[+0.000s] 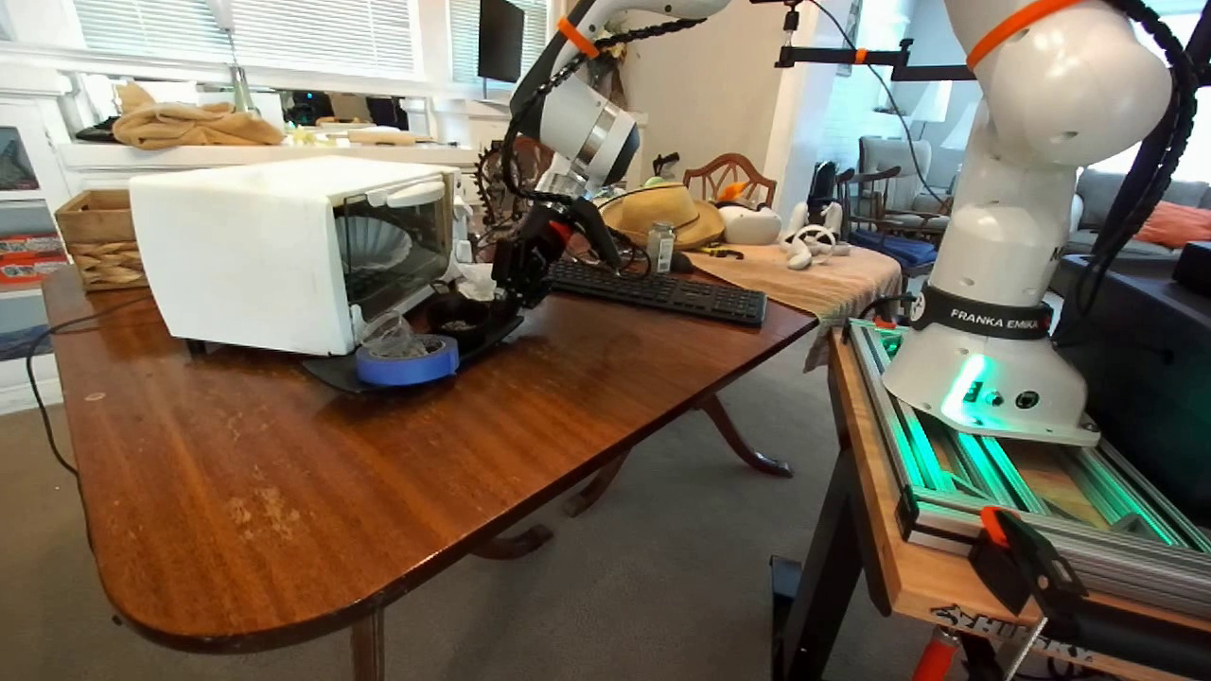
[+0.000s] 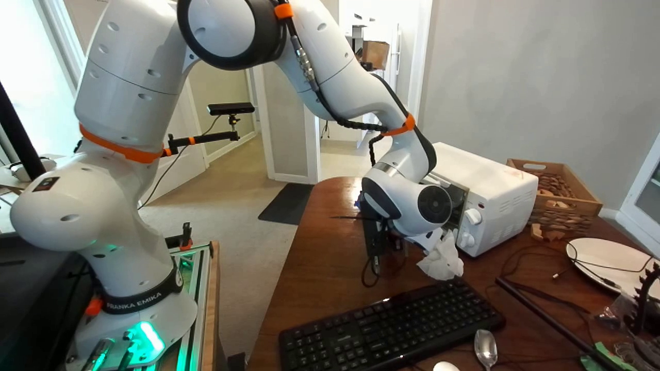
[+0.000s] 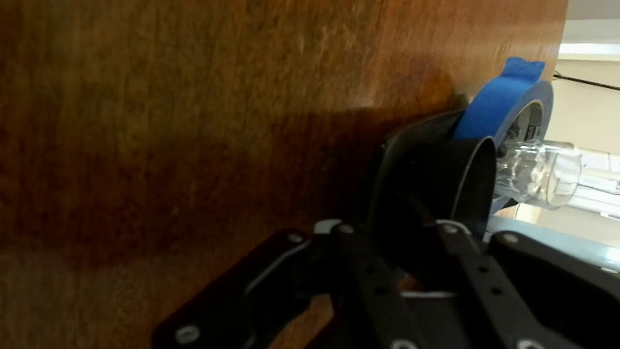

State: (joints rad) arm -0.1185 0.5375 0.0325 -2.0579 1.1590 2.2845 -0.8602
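Wrist view, looking low across a wooden table (image 3: 169, 121) to a gripper (image 3: 391, 228) at the near end of a black tray (image 3: 424, 127), against or just beside a black cup (image 3: 443, 169) standing on it. Shows a gap between the jaws with dark shapes in or behind it; no telling whether gripping tray, cup or nothing. Seen in an exterior view: tray and cup on the table, before the glass door of a white oven (image 1: 236, 265). Could slip off a thin tray edge through too shallow a pinch; could tip the cup by pushing sideways. Could also slant the tray by raising one end only, sending a blue tape roll (image 3: 494, 104) and a clear glass (image 3: 540, 174) sliding. Dull, smooth black for the tray, flat and round-cornered; round and thin-rimmed for the cup; papery ring with a loose tab for the tape roll; slick, brittle-looking curves for the glass, in or just behind that ring; glossy brown grain underneath
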